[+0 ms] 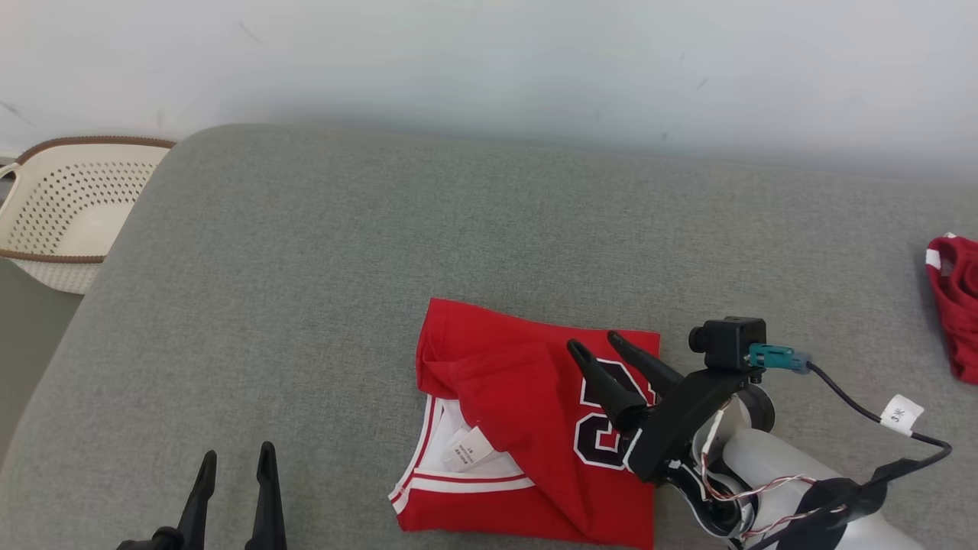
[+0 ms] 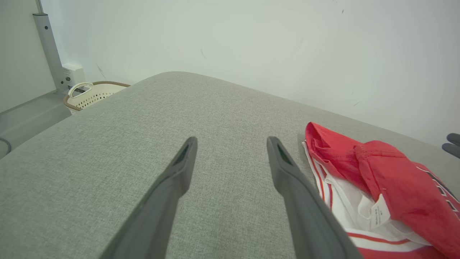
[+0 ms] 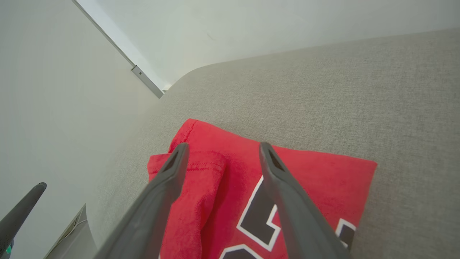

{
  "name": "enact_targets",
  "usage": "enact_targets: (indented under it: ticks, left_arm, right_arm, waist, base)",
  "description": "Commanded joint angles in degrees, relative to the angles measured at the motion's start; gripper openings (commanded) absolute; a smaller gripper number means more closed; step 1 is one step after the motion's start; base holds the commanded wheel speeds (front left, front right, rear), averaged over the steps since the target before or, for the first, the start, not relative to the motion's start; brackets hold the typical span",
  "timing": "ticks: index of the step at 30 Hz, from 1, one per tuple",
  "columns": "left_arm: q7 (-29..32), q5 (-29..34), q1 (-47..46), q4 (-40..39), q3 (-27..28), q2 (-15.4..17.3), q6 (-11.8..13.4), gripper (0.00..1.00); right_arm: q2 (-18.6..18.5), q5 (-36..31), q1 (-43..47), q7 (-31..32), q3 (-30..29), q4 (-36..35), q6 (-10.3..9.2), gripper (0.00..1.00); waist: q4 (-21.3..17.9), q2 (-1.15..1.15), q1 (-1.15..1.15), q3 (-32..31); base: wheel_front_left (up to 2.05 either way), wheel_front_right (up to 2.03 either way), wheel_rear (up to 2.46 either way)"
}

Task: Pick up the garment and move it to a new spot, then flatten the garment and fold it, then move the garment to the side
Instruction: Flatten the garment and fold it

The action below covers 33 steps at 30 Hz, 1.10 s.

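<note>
The red garment lies near the front edge of the grey cushioned surface, right of the middle, gathered into a compact, roughly square packet with 1 red flap laid diagonally over the white-trimmed neckline. To my eye the flattening and folding look still to be done, and the top flap sits a bit loose. What seems left is that work and then the last part, shifting the packet off to the side, and nothing has hold of it for that yet. The right gripper hangs over the packet's right half with its 2 dark fingers parted and nothing between them; whether the tips touch the cloth I cannot tell. The left gripper sits low at the front left over bare cushion, well apart from the garment, its fingers likewise spread and empty. A pale perforated basket stands off the left end, and another red garment lies bunched at the far right edge. As for writing, the chest shows a black numeral outlined in white that looks like a 2, partly hidden by the arm. The white sewn-in label carries print too small to read. A paper tag on the wrist cable reads a 3 followed by a character I cannot make out.
</note>
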Motion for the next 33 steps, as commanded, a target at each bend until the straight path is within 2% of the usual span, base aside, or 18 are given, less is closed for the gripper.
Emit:
enact_targets:
  ticks: [1,3,4,5,6,9,10,11,12,24,25,26,28,29,33]
  left_arm:
    - [-0.23,0.15,-0.07,-0.14,-0.05,0.05,0.14,1.0]
    - [-0.23,0.02,-0.26,-0.04,-0.27,0.04,0.18,1.0]
    - [-0.23,-0.08,-0.33,-0.07,-0.37,0.04,0.23,1.0]
    - [-0.23,-0.17,-0.37,-0.06,-0.3,0.05,0.27,1.0]
    - [-0.23,-0.23,-0.4,-0.03,-0.24,0.05,0.23,1.0]
    - [-0.23,-0.38,-0.47,-0.03,-0.19,0.04,0.27,1.0]
    - [-0.23,-0.45,-0.54,-0.07,-0.31,0.05,0.31,1.0]
    - [-0.23,-0.51,-0.61,-0.12,-0.39,0.04,0.32,1.0]
    - [-0.23,-0.63,-0.71,-0.17,-0.51,0.04,0.37,1.0]
    - [-0.23,-1.38,-1.34,-0.18,-1.26,0.05,0.83,1.0]
    - [-0.23,-1.46,-1.34,-0.19,-1.36,0.05,0.91,1.0]
    - [-0.23,-1.5,-1.35,-0.19,-1.45,0.05,0.9,1.0]
    - [-0.23,-1.61,-1.38,-0.2,-1.55,0.05,0.97,1.0]
    - [-0.23,-1.65,-1.42,-0.19,-1.57,0.05,0.94,1.0]
    - [-0.23,-1.72,-1.31,-0.22,-1.36,0.05,1.13,1.0]
  right_arm:
    - [0.48,0.34,-0.45,0.03,0.32,0.45,0.03,0.96]
    - [1.08,0.72,-0.74,-0.01,0.92,1.52,0.03,0.74]
    - [1.27,0.84,-0.91,0.0,1.21,1.92,0.03,0.4]
    - [1.46,1.08,-1.13,0.01,1.48,2.29,0.03,0.23]
    - [1.67,1.44,-1.2,0.21,1.77,2.66,0.03,0.24]
    - [2.13,2.29,-1.42,0.45,2.7,3.98,0.03,0.47]
    - [2.28,2.45,-1.56,0.66,3.07,4.5,0.03,0.83]
    - [2.48,2.57,-1.81,0.47,3.36,4.87,0.03,0.98]
    - [2.66,2.75,-1.97,0.49,3.69,5.22,0.03,1.0]
    - [3.68,5.23,-3.93,0.31,6.36,7.65,0.03,1.0]
    - [3.74,5.39,-4.0,0.4,6.6,7.86,0.03,0.87]
    - [3.77,5.6,-4.11,0.38,6.83,8.08,0.03,0.56]
    - [3.78,5.81,-4.53,0.19,7.28,8.21,0.03,0.05]
    - [3.76,5.97,-4.76,-0.07,7.45,8.22,0.03,0.0]
    - [3.44,5.45,-5.45,-1.04,8.3,7.47,0.03,0.0]
  waist:
    - [0.41,0.0,0.0,0.32]
    - [0.87,0.0,0.0,0.61]
    - [1.09,0.0,0.0,0.74]
    - [1.27,0.0,0.0,0.87]
    - [1.45,0.0,0.0,1.0]
    - [1.92,0.0,0.0,1.39]
    - [2.11,0.0,0.0,1.58]
    - [2.25,0.0,0.0,1.71]
    - [2.41,0.0,0.0,1.88]
    - [3.7,0.0,0.0,3.04]
    - [3.81,0.0,0.0,3.08]
    - [3.92,0.0,0.0,3.12]
    - [4.14,0.0,0.0,3.2]
    - [4.22,0.0,0.0,3.23]
    - [4.22,0.0,0.0,3.28]
  base:
    - [0.0,0.0,0.0]
    - [0.0,0.0,0.0]
    - [0.0,0.0,0.0]
    - [0.0,0.0,0.0]
    - [0.0,0.0,0.0]
    - [0.0,0.0,0.0]
    - [0.0,0.0,0.0]
    - [0.0,0.0,0.0]
    - [0.0,0.0,0.0]
    - [0.0,0.0,0.0]
    - [0.0,0.0,0.0]
    - [0.0,0.0,0.0]
    - [0.0,0.0,0.0]
    - [0.0,0.0,0.0]
    - [0.0,0.0,0.0]
